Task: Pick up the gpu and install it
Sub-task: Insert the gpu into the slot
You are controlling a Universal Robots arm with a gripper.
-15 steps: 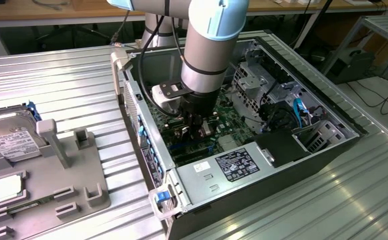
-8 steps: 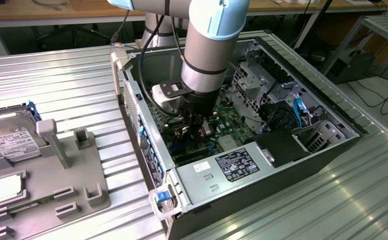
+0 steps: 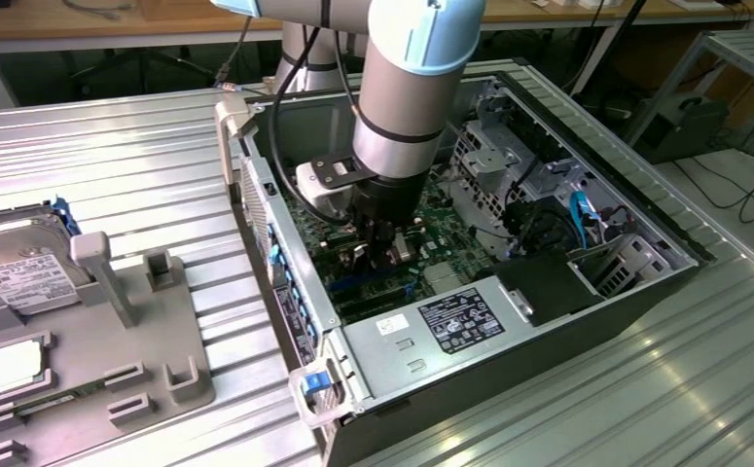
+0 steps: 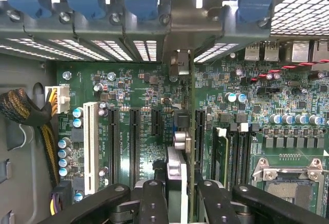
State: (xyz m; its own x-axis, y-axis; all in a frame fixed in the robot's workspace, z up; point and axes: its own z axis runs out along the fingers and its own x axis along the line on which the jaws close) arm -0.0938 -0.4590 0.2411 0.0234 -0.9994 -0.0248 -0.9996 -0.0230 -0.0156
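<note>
The arm reaches down at the frame's centre into an open computer case [image 3: 585, 321], its tool [image 3: 379, 255] low over the green board [image 3: 448, 233]. At the left edge, a hard drive [image 3: 14, 268] sits on a grey tray [image 3: 156, 379] on the ribbed metal surface [image 3: 117, 165].

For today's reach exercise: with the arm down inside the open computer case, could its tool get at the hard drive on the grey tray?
Probably not as it stands: the tool is down inside the case, and the hard drive lies outside beyond the case wall.

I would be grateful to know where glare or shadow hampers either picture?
Exterior view: window glare streaks the ribbed metal table, while the computer case interior lies in shadow under the arm. Wrist view: the motherboard is evenly lit, the case's vent slots blow out white, and the claw is dark.
</note>
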